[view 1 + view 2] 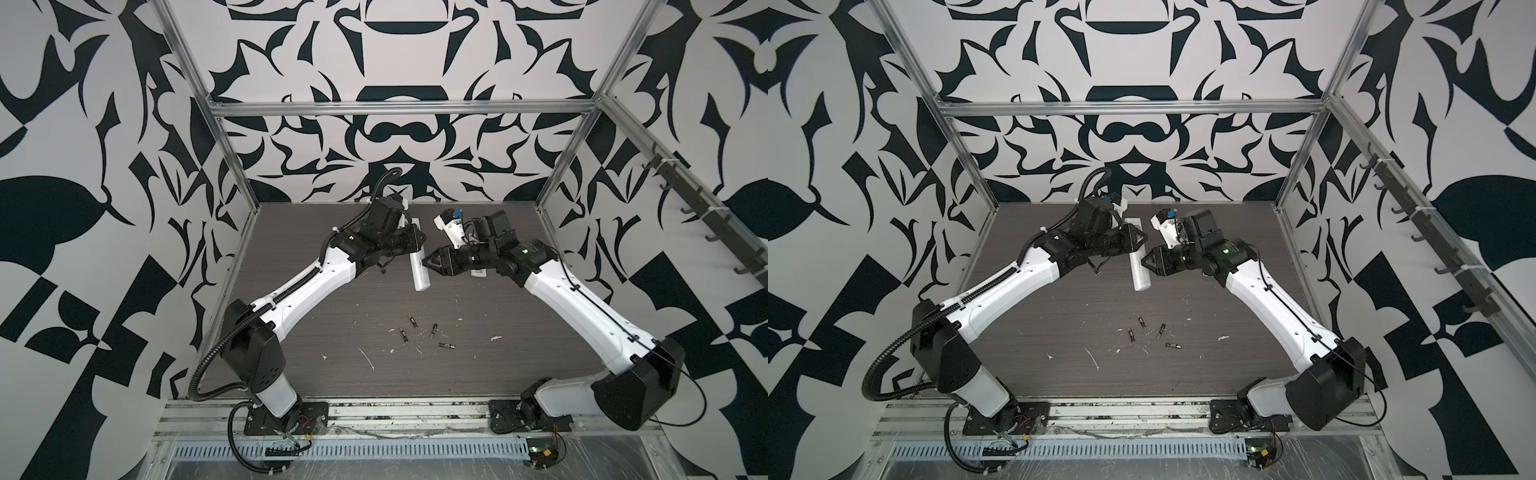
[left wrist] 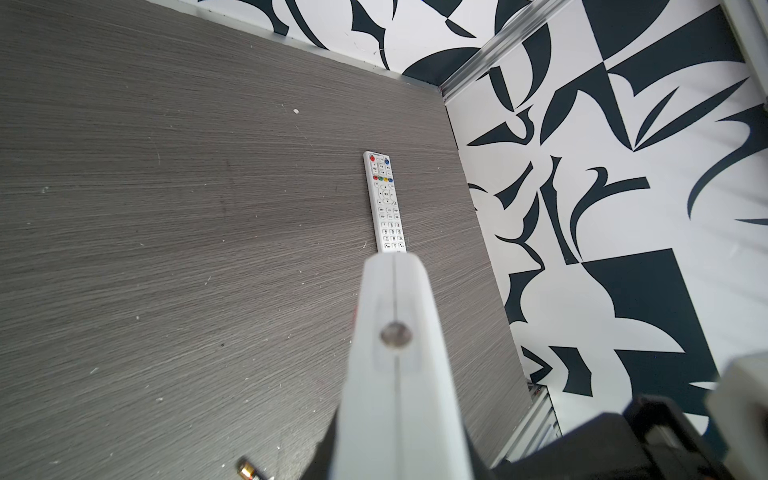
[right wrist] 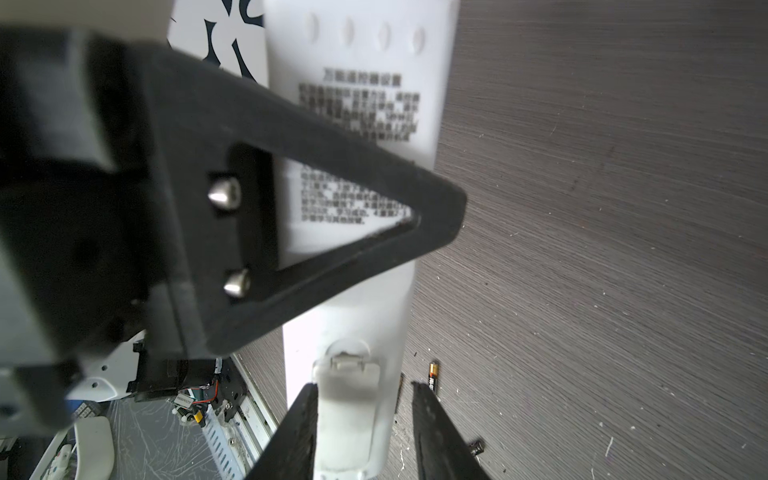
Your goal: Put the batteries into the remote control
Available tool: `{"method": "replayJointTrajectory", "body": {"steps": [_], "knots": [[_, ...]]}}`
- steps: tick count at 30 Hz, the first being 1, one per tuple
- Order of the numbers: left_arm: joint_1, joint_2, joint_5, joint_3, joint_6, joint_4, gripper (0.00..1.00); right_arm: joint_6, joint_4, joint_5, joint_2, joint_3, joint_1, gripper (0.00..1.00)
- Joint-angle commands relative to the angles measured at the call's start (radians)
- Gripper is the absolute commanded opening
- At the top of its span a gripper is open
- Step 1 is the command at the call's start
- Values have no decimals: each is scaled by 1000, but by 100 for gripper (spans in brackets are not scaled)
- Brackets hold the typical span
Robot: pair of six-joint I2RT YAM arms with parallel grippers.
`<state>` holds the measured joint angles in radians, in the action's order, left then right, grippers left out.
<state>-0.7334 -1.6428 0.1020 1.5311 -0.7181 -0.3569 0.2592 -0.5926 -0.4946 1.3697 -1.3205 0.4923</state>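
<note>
**Two robot arms meet over a remote.** The left hand [image 1: 420,240] clenches a white remote control [image 1: 419,278] at the far middle of the grey surface [image 1: 353,316]. The right wrist view shows one black finger laid flat across the printed label on its back. The remote control runs from far to near, back side up, with its battery cover [image 3: 347,411] in place at the near end.

Reaching in from the right, the right hand [image 1: 424,263] meets that near end with its jaws parted and nothing grasped. In the right wrist view its fingers [image 3: 436,432] straddle the cover, one over the remote's body and one just past its edge.

Four batteries [image 1: 411,321] lie loose on the surface nearer the camera, well apart from both hands, among white scraps [image 1: 368,359]. A second remote [image 2: 384,203] lies button-side up on the surface, to the right of the held one.
</note>
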Motion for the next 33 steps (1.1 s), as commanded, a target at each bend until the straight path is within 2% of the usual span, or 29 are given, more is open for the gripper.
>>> {"method": "replayJointTrajectory", "body": {"steps": [1,6,13,19,33], "knots": [[-3,36,13,12,-4,27,0,3,27,-16,-7,13,-5,41],[-4,36,17,11,-4,29,0,15,52,-46,-9,14,-5,47],[-4,31,19,17,-5,32,0,27,77,-52,-15,4,-5,67],[-6,31,21,18,-3,30,0,31,73,-37,11,4,-4,68],[-6,29,14,25,2,29,0,22,37,16,17,7,-25,59]]}}
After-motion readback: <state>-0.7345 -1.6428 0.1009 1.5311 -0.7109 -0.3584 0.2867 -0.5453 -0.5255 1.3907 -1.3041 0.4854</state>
